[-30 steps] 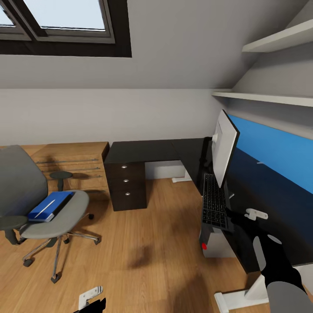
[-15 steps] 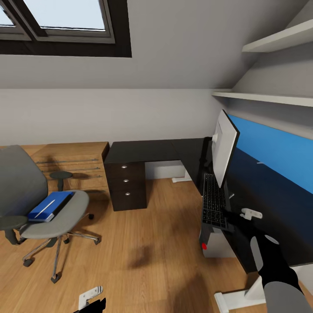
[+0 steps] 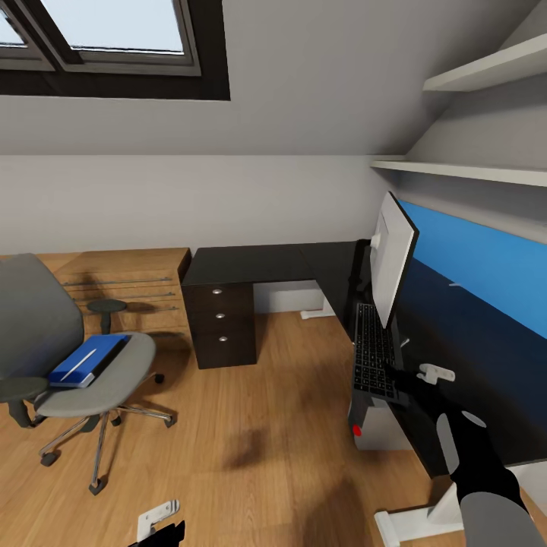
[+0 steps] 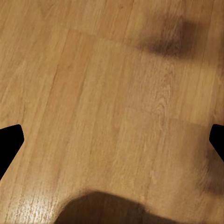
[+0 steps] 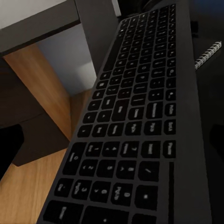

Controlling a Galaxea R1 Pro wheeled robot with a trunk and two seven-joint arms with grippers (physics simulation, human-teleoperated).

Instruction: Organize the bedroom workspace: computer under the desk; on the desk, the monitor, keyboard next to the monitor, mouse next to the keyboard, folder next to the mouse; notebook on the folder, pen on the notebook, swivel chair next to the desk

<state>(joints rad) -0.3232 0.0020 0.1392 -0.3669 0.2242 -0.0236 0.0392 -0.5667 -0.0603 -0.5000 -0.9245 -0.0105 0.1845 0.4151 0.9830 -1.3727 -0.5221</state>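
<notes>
**Keyboard on, folder waiting**

Right gripper (image 3: 414,374) poised at the near end of the keyboard (image 3: 374,351), fingers apart. Left gripper (image 3: 157,518) low over bare floor, fingers spread, holding nothing. Monitor (image 3: 393,260) up on the desk (image 3: 258,264), keyboard just beside it but jutting past the desk edge. Computer (image 3: 374,424) tucked underneath. Folder (image 3: 87,360) on the chair (image 3: 91,372), well apart from the desk. Plenty of open floor between.

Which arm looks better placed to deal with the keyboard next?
The right. The right gripper hovers at the keyboard on the desk, beside the monitor. The left gripper hangs low over the wooden floor, far away.
</notes>
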